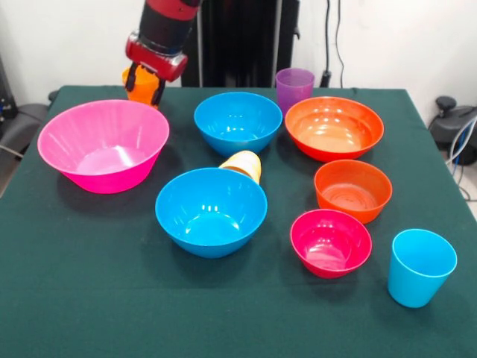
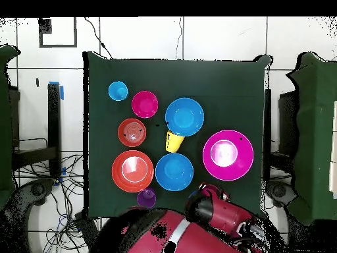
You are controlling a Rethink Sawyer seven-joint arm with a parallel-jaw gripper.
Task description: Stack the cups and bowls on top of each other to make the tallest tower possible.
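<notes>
My gripper [image 1: 144,89] hangs at the table's far edge, behind the large pink bowl [image 1: 104,145], shut on the orange cup [image 1: 140,80]. In the overhead view the arm [image 2: 207,205] hides both. Two blue bowls [image 1: 238,121] [image 1: 211,211] stand mid-table, with the yellow-orange cup [image 1: 243,165] lying on its side between them. The purple cup [image 1: 294,87] stands alone behind the wide orange-red bowl [image 1: 334,127]. The small orange bowl [image 1: 352,189], the small magenta bowl [image 1: 330,242] and the light blue cup [image 1: 419,267] stand apart on the right. Nothing is stacked.
The dark green table cloth [image 1: 74,283] covers the table. Black equipment and cables [image 1: 455,127] sit beside the table's right edge. In the overhead view the pink bowl [image 2: 228,155] lies close to the arm.
</notes>
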